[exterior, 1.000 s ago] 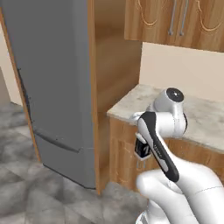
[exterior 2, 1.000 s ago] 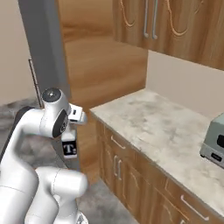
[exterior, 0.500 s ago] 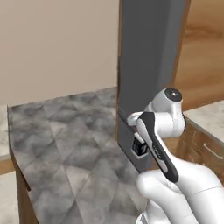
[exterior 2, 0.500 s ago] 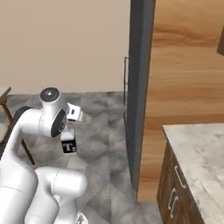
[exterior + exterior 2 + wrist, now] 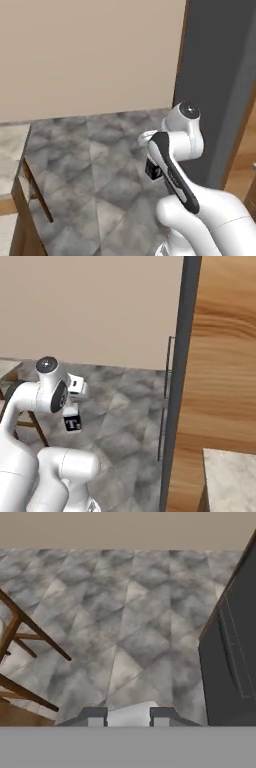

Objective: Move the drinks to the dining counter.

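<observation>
Plainly mid-carry: pinches a short clear bottle with a black label (image 5: 72, 424) in the white arm's two-finger gripper (image 5: 129, 718), pressed in narrow on the glass rather than spread. Shows as a pale body wedged between the two dark fingertips (image 5: 95, 716) at six o'clock of the hand view, and as a black label with a white letter under the wrist in both base views. Hangs tucked close against the arm's folded links, well above the floor, probably to steady the load and hold it inside the base's outline while driving. Points the hand out and down over open floor, not over any top, so reads as transport and not as placing. Has for its goal the dining counter, likely the pale beige marble-patterned slab (image 5: 9, 150) at nine o'clock of the left base view, with a wooden stool (image 5: 31, 186) at its edge and well apart from the bottle; too little of the slab in view to be sure. Underfoot, runs a grey mottled stone-tile floor (image 5: 95, 150), flat between base and stool. Ends at the far side in a plain beige wall (image 5: 90, 55). Rises at three o'clock of the left base view as a tall dark grey refrigerator (image 5: 220, 75), cased in a brown wooden panel (image 5: 225, 366), with a corner of marble worktop (image 5: 231, 476) at five o'clock of the right base view. Calls next, by this reading, for a drive toward the slab before any lowering or release
</observation>
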You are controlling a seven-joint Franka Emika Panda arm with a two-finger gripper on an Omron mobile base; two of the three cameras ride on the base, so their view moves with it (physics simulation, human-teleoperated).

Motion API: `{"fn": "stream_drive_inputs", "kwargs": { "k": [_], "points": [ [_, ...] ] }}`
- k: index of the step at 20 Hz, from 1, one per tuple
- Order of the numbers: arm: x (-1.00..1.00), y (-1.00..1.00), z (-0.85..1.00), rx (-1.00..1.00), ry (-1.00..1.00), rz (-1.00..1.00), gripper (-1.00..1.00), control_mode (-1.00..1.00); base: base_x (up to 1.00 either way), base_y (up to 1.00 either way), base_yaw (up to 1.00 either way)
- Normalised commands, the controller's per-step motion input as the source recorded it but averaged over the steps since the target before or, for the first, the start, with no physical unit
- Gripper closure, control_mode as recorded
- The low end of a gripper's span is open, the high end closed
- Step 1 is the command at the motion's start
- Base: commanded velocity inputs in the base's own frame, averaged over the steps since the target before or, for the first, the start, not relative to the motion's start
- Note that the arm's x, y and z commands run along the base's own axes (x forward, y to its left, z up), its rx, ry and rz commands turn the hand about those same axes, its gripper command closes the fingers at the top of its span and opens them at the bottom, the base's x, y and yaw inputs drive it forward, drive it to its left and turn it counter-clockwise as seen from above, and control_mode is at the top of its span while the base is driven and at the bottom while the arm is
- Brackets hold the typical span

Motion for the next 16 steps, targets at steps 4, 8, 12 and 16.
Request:
{"fn": "stream_drive_inputs", "kwargs": {
  "k": [4,8,12,16],
  "points": [
    [0.0,0.0,0.0,0.0,0.0,0.0,1.0,1.0,0.89,-0.28,0.07],
    [0.0,0.0,0.0,0.0,0.0,0.0,1.0,1.0,1.0,0.29,0.13],
    [0.0,0.0,0.0,0.0,0.0,0.0,1.0,1.0,1.0,0.32,0.23],
    [0.0,0.0,0.0,0.0,0.0,0.0,1.0,1.0,0.99,0.27,0.34]
  ]
}}
